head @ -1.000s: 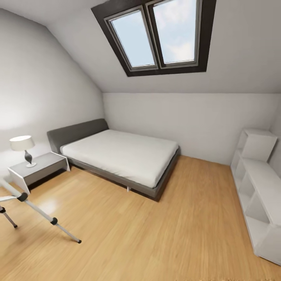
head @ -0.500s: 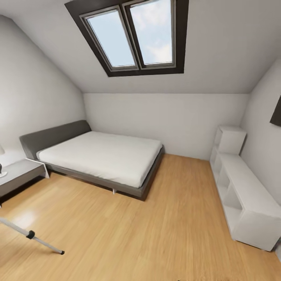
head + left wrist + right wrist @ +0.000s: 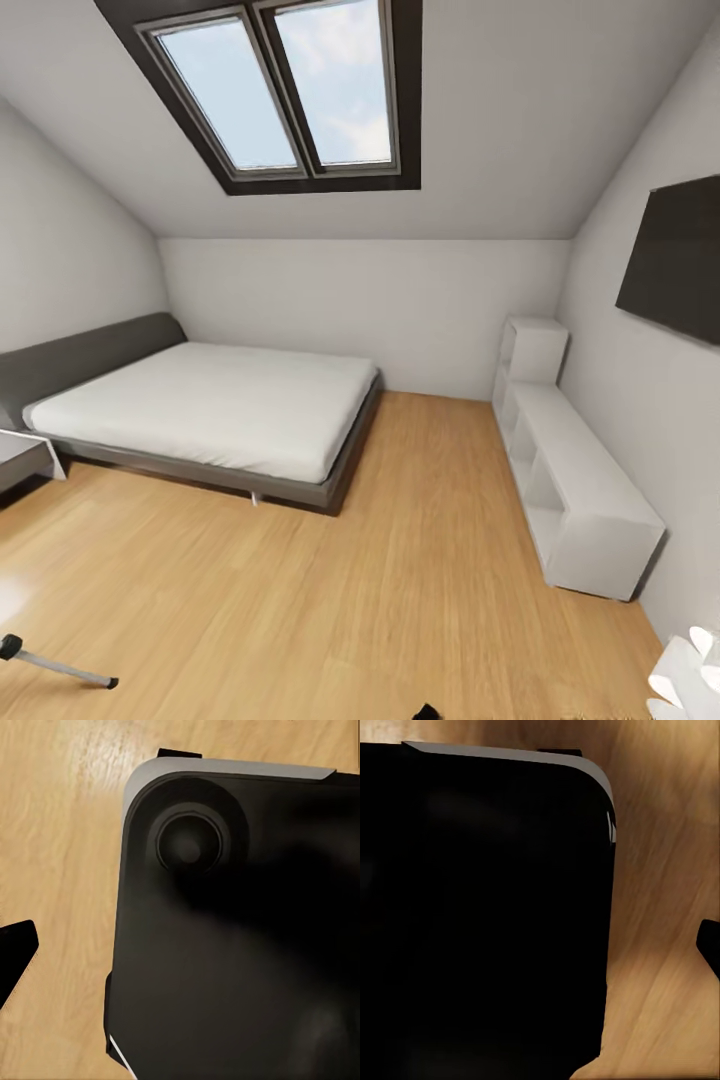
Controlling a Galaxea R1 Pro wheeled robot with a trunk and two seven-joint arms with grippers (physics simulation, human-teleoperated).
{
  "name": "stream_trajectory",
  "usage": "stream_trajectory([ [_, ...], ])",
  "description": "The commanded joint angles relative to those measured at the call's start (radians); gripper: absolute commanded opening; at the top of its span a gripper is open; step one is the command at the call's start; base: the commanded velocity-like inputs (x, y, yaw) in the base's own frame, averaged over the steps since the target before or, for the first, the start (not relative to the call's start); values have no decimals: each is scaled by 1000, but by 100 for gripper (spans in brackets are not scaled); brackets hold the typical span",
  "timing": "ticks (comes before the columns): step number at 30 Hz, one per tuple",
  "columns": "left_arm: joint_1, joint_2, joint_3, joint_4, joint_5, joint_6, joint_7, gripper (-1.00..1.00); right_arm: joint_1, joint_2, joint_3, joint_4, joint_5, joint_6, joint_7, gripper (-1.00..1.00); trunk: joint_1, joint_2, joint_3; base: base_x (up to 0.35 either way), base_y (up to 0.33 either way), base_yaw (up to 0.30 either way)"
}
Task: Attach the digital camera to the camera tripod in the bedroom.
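head view, nearest first: low at the left edge one leg of the tripod [image 3: 58, 666] runs along the floor [image 3: 400, 600], a silver tube with a black joint and a black foot. the rest of it, head and handle included, is cut off by the frame, so where the mount plate sits can't be read. beyond lie the bed [image 3: 200, 410] at the left, the white shelves [image 3: 570, 480] along the right wall under a dark panel [image 3: 675, 260], and the skylight [image 3: 275, 95] in the sloped ceiling. a white shape at the bottom right corner is too cropped to name.

the camera isn't to be found in these pictures, so its place is unknown. by judgement it is light, hard-shelled and a bit slick, with a lens worth keeping off; best taken across the body's two flat sides, leaving the underside free for the mount. the tripod is likely stiff but top-heavy and easy to tip on its thin legs, so any push at the head should be gentle.

left wrist view and right wrist view each look down at a dark rounded body [image 3: 240, 945] with a grey rim, probably the robot's own base, over the wood floor. a black tip shows at each picture's edge; whether either hand is apart or together i can't tell.
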Motion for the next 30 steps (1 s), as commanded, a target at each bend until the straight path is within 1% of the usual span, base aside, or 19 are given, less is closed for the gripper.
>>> stream_trajectory([
  [1, 1, 0, 2, -2, 9, -1, 0, 100, 0, 0, 1, 0, 1, -2, -1, 100, 0, 0, -1, 0, 0, -175],
  [6, 1, 0, 2, -2, 9, -1, 0, 100, 0, -2, 1, 0, 2, -2, -1, 100, 0, 0, -1, 0, 0, -82],
  [13, 1, 0, 2, -2, 9, -1, 0, 100, 0, -7, 3, 0, 4, -1, 3, 100, 0, 0, -1, 0, 0, -18],
  [17, 1, 0, 3, -2, 10, -1, 0, 100, 0, -8, 4, 0, 21, -1, 4, 100, 0, 0, -1, 0, 0, -4],
  [20, 1, -2, 5, -3, 13, 0, 0, 100, 0, -9, 4, 0, 54, -1, 4, 100, 0, 0, -1, 0, 0, -2],
  [27, 1, -17, 10, -2, 14, 0, 0, 100, 0, -9, 3, 0, 170, -8, 3, 100, 0, 0, -1, 0, 0, 0],
  [30, 1, -21, 14, -1, 17, -1, 0, 100, 0, -9, 2, 0, 212, -12, 2, 100, 0, 0, -1, 0, 0, 0],
])
